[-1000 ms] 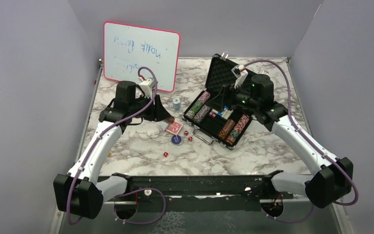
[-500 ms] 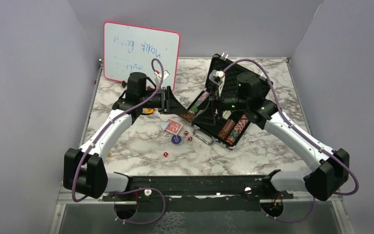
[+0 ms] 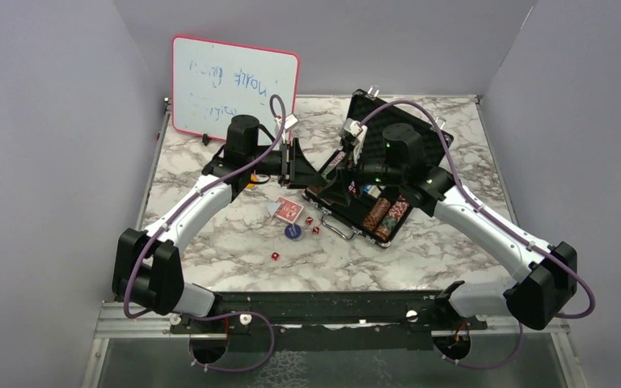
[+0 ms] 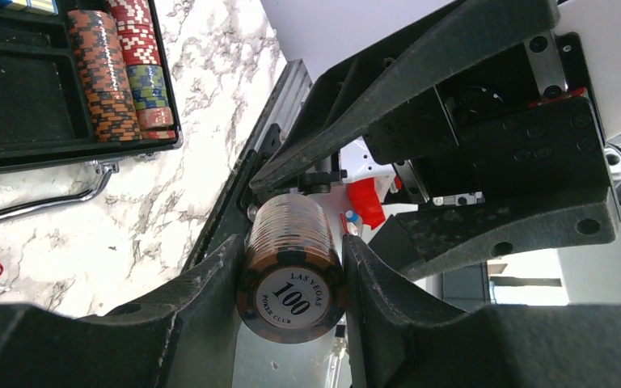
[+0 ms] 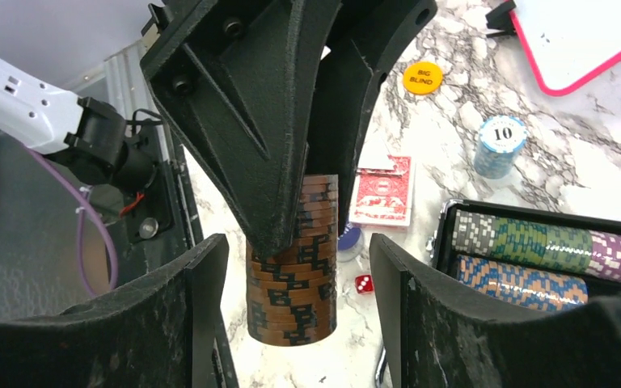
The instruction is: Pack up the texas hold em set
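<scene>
Grips a brown chip stack (image 4: 293,279) in the half-closed left tool (image 4: 293,250); brackets it with the wide-open right tool (image 5: 295,246), not touching.

Marble-look table (image 3: 210,242): pink-framed whiteboard (image 3: 234,81) stands far left, open black case (image 3: 368,109) sits right of ctr. Btwn them lie a red-backed card deck (image 3: 289,212), a blue button (image 3: 293,231) just near of it, three red dice (image 3: 275,256) scattered close by, plus an orange button (image 5: 422,77) & short blue chip stack (image 5: 501,144) farther back.

White arms (image 3: 186,212), blk joints (image 3: 147,271), purple cables (image 3: 408,102).
</scene>
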Tool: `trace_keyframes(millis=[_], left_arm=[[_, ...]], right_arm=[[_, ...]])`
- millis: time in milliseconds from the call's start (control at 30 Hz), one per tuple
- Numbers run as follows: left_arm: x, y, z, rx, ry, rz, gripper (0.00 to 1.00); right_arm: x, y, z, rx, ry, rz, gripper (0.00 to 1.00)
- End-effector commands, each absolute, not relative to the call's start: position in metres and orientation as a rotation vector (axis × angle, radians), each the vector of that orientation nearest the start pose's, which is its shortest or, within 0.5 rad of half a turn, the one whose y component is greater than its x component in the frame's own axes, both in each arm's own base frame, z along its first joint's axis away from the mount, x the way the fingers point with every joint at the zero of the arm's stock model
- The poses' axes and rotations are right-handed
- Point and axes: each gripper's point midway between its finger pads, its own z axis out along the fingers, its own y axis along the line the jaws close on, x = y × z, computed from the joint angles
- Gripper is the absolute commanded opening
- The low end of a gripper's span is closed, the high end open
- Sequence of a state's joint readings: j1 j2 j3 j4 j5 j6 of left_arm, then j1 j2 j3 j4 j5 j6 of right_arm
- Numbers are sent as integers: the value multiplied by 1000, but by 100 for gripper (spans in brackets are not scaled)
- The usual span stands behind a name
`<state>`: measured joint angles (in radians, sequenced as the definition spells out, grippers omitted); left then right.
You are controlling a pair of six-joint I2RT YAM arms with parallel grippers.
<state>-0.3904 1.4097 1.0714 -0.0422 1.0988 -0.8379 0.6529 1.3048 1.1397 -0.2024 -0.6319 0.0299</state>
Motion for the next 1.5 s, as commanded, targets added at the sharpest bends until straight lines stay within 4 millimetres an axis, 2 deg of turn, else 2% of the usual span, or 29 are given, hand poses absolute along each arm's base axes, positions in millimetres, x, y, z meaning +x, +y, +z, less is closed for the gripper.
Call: trace_keyframes(millis=[0,133,400,433,500,600,667,733,867,967,1033,1133,1300,1400,1467], left_arm=[[240,-286,302,485,2086,-1853,34],[238,-286,300,484,2093,-1852,34],[236,-285,298,487,2095,-1849,35],[237,-285,297,486,2096,-1845,36],[236,-285,295,484,2102,-1842,37],[238,-284,295,471,2106,-1830,47],[242,-283,296,464,2092,-1798,60],[259,-276,295,420,2090,-1698,76],[310,-245,297,264,2081,-1452,93],[342,-212,285,112,2119,-1235,96],[353,-195,273,50,2157,-1094,97],[357,-175,255,18,2207,-921,96],[351,-170,241,48,2238,-868,92],[347,-174,238,75,2250,-884,88],[345,-179,239,101,2251,-887,87]], right_arm=[[253,317,272,-1020,1732,990,64],[250,316,264,-1034,1754,998,60],[245,320,254,-1053,1792,1044,66],[245,321,253,-1047,1797,1052,64],[245,323,251,-1037,1803,1067,50],[245,324,249,-1021,1809,1084,29],[246,324,249,-1004,1810,1083,22],[247,321,249,-981,1812,1066,18],[251,310,243,-896,1854,1005,16],[264,294,232,-710,1933,914,14],[278,278,219,-516,2011,819,14],[299,244,194,-171,2147,624,15],[311,194,157,323,2285,315,16],[314,168,139,544,2311,179,16],[317,155,135,643,2299,143,16]])
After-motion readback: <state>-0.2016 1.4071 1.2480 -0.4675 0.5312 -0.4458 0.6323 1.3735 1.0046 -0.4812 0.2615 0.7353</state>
